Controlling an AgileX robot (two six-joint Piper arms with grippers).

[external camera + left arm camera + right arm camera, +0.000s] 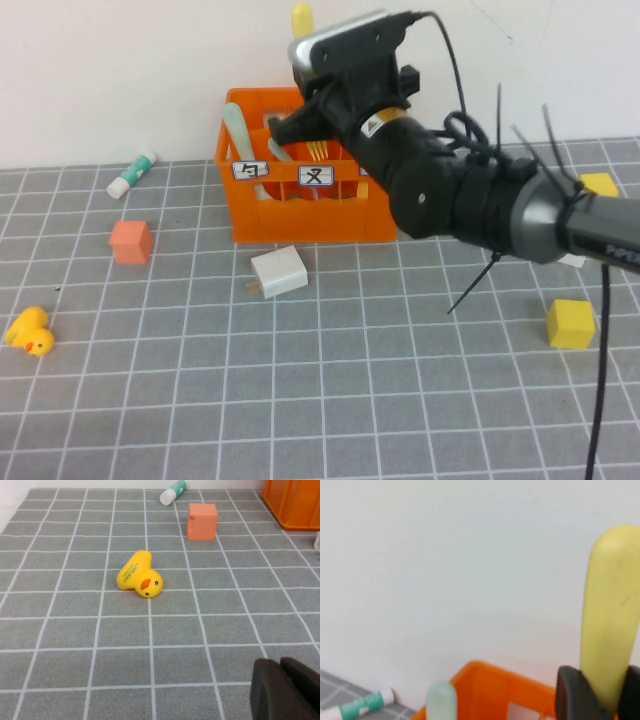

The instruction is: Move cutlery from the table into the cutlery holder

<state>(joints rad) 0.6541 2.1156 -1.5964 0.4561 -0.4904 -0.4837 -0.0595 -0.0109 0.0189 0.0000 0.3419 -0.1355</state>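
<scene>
The right end effector (597, 692) hangs over the back of the crate (300, 215), its dark fingers (572, 692) clamped partway on a yellow piece (610, 610) held upright. Its rounded handle end shows, poking up above the wrist camera in the high view, and its tines show below the gripper, so it is a fork.

The orange crate stands on the grey worktop (350, 380) near the back wall, with white labels on its front. A mint spoon (240, 135) stands in its left compartment, and the held yellow fork's tines point down into the middle one. A greyish piece (280, 150) leans between them; it may be the grey fork.

The left end effector (287, 687) is closed and empty, low over the worktop at the robot's left, well apart from the crate.

Also on the worktop: a white-and-green tube (133, 173) and an orange cube (131, 241) left of the crate, a white block (279, 271) just in front of it, a yellow duck (29, 332) at the left edge, and a yellow cube (571, 323) on the right.
</scene>
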